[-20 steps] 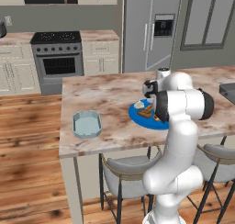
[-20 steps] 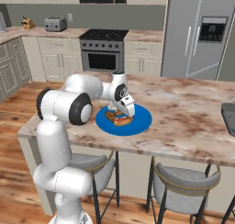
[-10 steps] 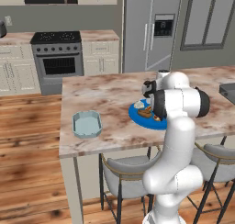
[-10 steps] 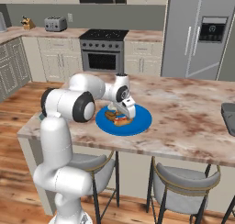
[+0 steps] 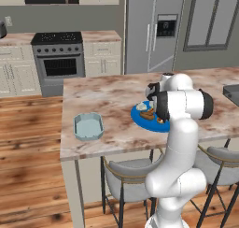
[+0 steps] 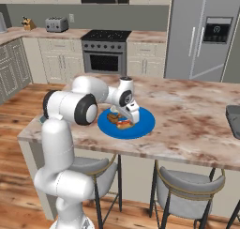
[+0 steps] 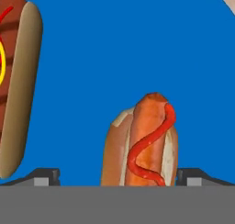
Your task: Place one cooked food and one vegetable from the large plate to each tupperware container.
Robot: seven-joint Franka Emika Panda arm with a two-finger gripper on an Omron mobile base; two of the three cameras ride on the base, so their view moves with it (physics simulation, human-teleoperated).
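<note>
Hot dog (image 7: pixel 147 142) with a red ketchup squiggle lies on the large plate (image 7: pixel 137 44), low and centre in the hand view, its bun running up from the bottom edge. 2 dark fingertips (image 7: pixel 43 176) stand at the lower left and lower right of that view, 1 on each side of the bun and clear of it, so the gripper (image 7: pixel 117 177) is spread wide and pinches nothing. I judge the jaws are set this way to straddle the bun across its width before closing.

A 2nd hot dog (image 7: pixel 16 81), striped with yellow and red sauce, lies along the left edge of the hand view, well apart from the 1st, which leaves room for the left finger.

In the left base view the large plate (image 5: pixel 140 121) sits on the marble island (image 5: pixel 107 96) right of centre, partly behind the arm's white forearm, and the pale blue-grey tupperware container (image 5: pixel 88 126) rests left of centre, well apart from it and seemingly unfilled. In the right base view the gripper (image 6: pixel 131 116) hangs low over the food at the plate's left half (image 6: pixel 145 125). A dark tub edge (image 6: pixel 233 119) shows at the far right. The first pick is not yet in hand.
</note>
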